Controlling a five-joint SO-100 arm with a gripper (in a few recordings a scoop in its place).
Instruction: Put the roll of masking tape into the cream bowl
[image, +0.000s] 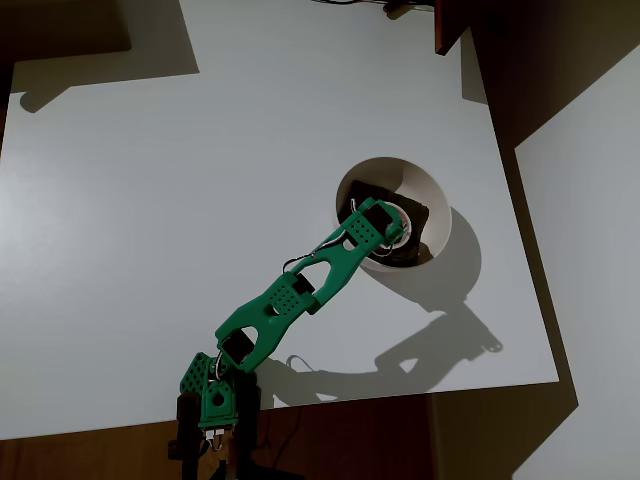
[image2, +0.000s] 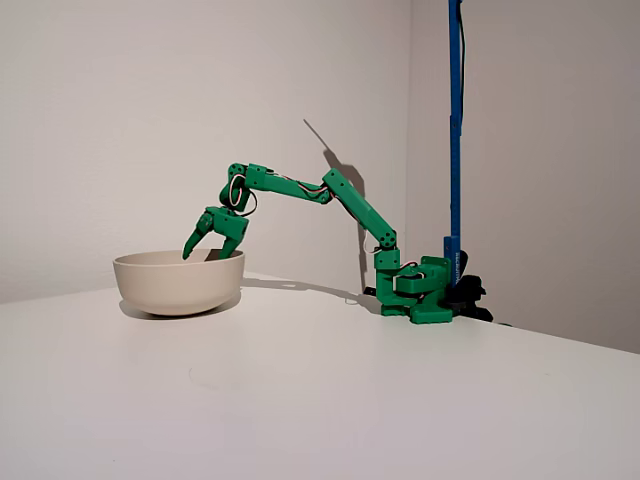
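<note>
Overhead view: claw (image: 392, 232) spread apart above the cream bowl (image: 432, 190); lifting carelessly could catch its rim and tip it.

A matt white table top (image: 150, 250), smooth and without sheen, meets darker brown wood-look flooring (image: 420, 440) at its six o'clock edge in the overhead view. The cream bowl (image2: 178, 283) looks like smooth, matt ceramic or plastic, with a dark brown, dull pad (image: 420, 225) showing under the gripper inside it. The arm (image: 285, 300) is bright green moulded plastic with a slightly satin finish and perforated panels, and the blue pole (image2: 455, 120) behind its base looks like smooth painted metal.
</note>
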